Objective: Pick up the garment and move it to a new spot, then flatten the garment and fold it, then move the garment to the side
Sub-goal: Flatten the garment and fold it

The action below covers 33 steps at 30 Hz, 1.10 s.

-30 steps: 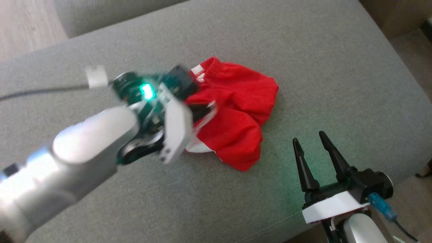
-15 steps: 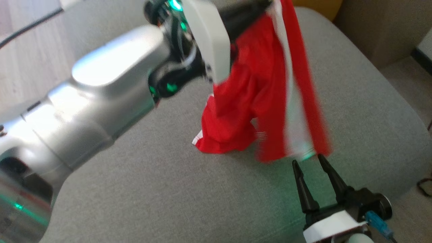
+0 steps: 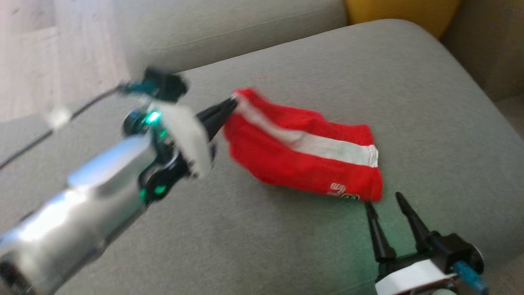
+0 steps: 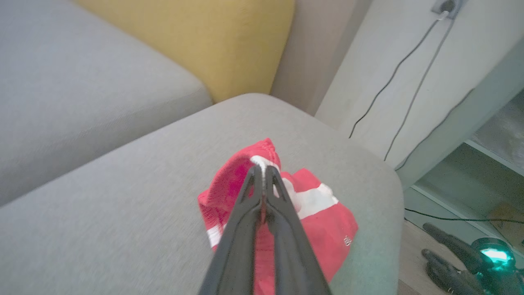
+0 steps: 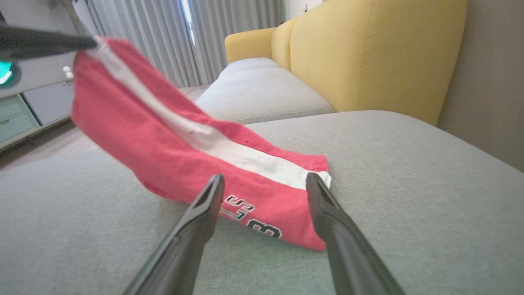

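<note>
Red shorts (image 3: 303, 159): one corner is pinched above the grey cushion (image 3: 286, 237) by the clenched left gripper (image 3: 231, 104), the other end laid on it. Right gripper (image 3: 382, 199): spread, empty, at the cushion's near edge.

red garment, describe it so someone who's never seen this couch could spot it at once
Start at the grey sofa seat in front of the robot. Across its middle lies the red garment, one corner pinched and held up by the left gripper. It is the only red thing there, with a broad white stripe along it and lettering near its hem.
</note>
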Available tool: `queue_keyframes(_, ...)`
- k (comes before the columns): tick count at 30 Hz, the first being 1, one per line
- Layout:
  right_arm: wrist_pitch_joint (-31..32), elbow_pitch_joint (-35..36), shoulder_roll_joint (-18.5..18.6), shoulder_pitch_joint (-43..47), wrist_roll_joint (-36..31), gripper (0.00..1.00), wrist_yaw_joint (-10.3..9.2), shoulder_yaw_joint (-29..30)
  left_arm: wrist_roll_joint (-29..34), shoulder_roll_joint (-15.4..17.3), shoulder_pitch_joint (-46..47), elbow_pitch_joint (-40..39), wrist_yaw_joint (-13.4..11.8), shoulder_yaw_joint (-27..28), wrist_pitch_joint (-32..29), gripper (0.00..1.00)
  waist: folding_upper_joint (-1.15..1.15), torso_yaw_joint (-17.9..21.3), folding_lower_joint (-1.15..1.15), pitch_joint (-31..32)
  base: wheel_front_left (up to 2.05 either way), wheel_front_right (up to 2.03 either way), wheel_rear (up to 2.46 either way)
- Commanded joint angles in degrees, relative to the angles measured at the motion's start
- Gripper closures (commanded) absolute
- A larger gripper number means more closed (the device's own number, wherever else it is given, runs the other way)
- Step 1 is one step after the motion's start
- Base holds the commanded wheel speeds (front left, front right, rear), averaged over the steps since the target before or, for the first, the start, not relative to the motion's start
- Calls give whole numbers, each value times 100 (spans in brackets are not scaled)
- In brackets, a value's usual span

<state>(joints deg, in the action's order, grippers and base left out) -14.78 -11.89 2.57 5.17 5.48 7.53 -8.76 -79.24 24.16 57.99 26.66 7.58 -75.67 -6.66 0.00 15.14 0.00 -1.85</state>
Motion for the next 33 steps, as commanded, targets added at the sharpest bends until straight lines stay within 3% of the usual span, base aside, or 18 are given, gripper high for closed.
queue_keyframes(1, -22, 163, 31, -221, 156, 0, -4, -52, -37, 234, 274, -140, -9, 275, 217, 100, 0, -197, 0, -127, 0, 0, 0)
queue_keyframes(8, -22, -578, 47, -611, 1051, 0, -4, 51, -19, 568, -188, -149, -9, 292, 890, 100, 0, -689, 0, -367, 0, 0, 0)
queue_keyframes(13, 99, -1434, 328, -1157, 1825, 0, -4, 14, 253, 622, -211, -43, -9, 275, 1139, 100, 0, -921, 0, -462, 0, 0, 0)
queue_keyframes(19, 546, -2011, 620, -1846, 2827, 0, -4, -456, 484, 591, -270, 60, -9, 255, 1219, 100, 0, -1026, 0, -534, 0, 0, 0)
queue_keyframes(31, 638, -2833, 788, -2526, 3985, 0, -4, -1351, 548, 491, -319, 120, -9, 240, 1192, 100, 0, -1132, 0, -570, 0, 0, 0)
queue_keyframes(33, 582, -2940, 815, -2612, 4117, 7, -4, -1485, 555, 487, -324, 124, -9, 238, 1185, 100, 0, -1138, 0, -572, 0, 0, 0)
